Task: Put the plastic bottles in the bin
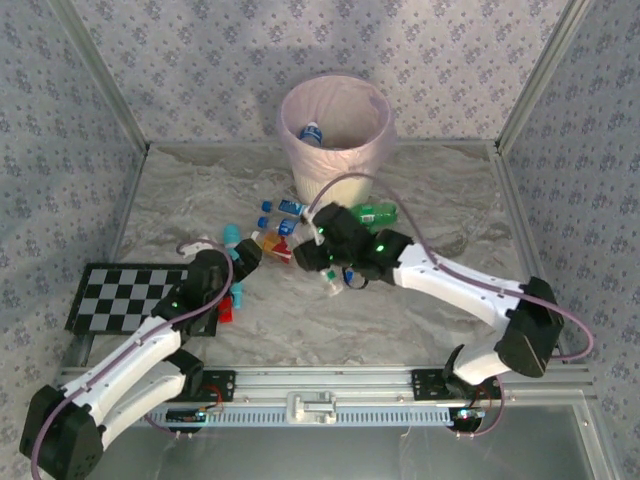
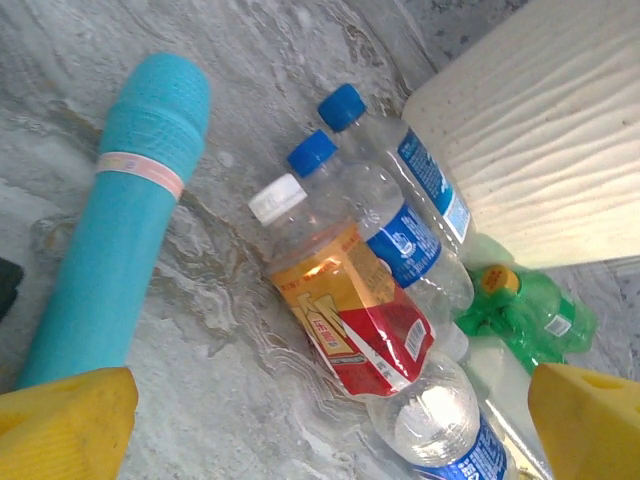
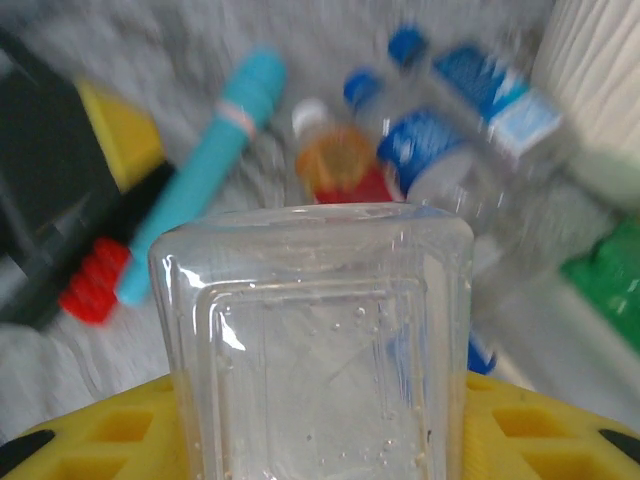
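My right gripper (image 3: pixel 320 440) is shut on a clear square-sided plastic bottle (image 3: pixel 320 340), held between its yellow fingers (image 3: pixel 110 440) above the table in front of the bin (image 1: pixel 290 140). One bottle (image 1: pixel 311 132) lies inside the pink-lined bin. On the table by the bin's foot lie a red-labelled bottle (image 2: pixel 350 310), blue-labelled clear bottles (image 2: pixel 400 235) and a green bottle (image 2: pixel 530 310). My left gripper (image 2: pixel 325 440) is open just left of this pile, with bare table and the end of a clear bottle (image 2: pixel 440 425) between its fingers.
A teal stick-like tool (image 2: pixel 120 220) with a red thing beside it lies left of the bottles, next to my left gripper (image 1: pixel 245 258). A checkerboard mat (image 1: pixel 125 295) sits at the table's left edge. Patterned walls enclose the table.
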